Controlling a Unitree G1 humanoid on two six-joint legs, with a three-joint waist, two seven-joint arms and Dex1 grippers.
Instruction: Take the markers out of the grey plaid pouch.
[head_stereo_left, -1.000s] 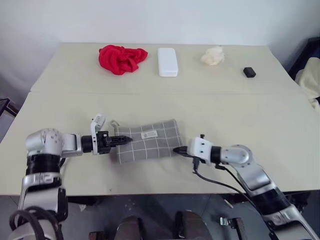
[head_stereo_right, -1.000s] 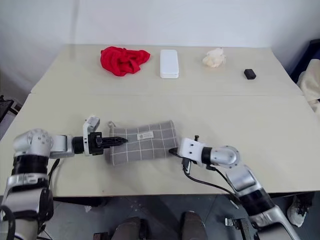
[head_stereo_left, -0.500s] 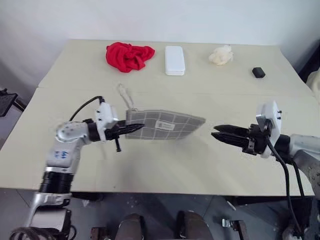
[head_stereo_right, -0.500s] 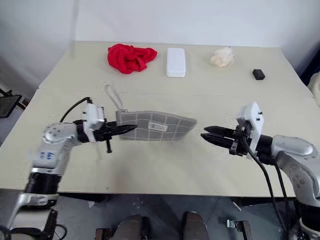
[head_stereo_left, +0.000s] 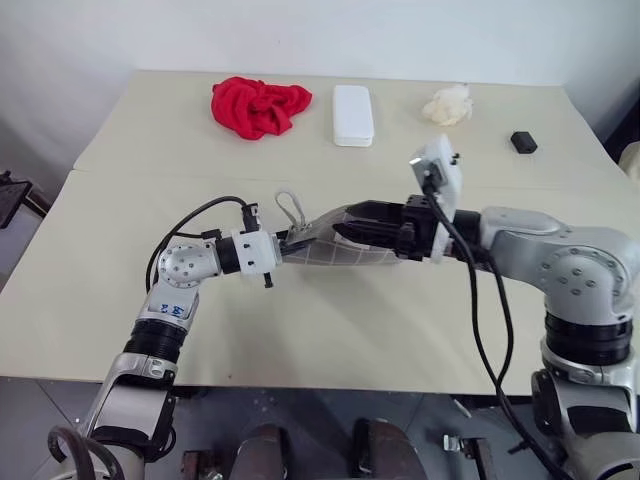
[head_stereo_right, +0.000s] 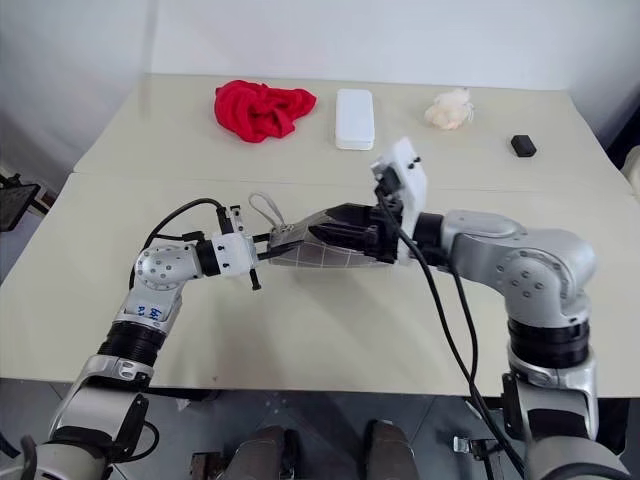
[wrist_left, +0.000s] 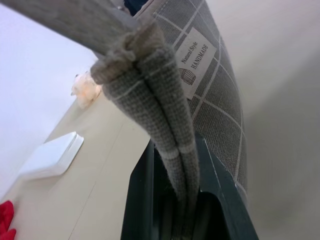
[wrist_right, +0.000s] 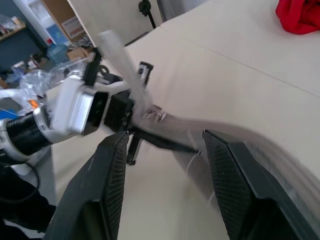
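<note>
The grey plaid pouch (head_stereo_left: 335, 252) hangs above the table, roughly level. My left gripper (head_stereo_left: 290, 243) is shut on its left end, and the left wrist view shows the folded fabric edge (wrist_left: 165, 115) pinched between the fingers. My right gripper (head_stereo_left: 345, 225) reaches in from the right, open, with its fingers (wrist_right: 107, 190) spread at the pouch's upper edge. I cannot tell if a finger is inside the pouch. The markers are hidden.
Along the table's far side lie a red cloth (head_stereo_left: 258, 105), a white case (head_stereo_left: 352, 101), a cream crumpled lump (head_stereo_left: 448, 103) and a small black block (head_stereo_left: 522, 142). A seam (head_stereo_left: 150, 172) runs across the table behind the pouch.
The pouch lay on the table a second ago; my left gripper has lifted it. My right gripper let go, swung out to the right, then came back to the pouch with its fingers open.
</note>
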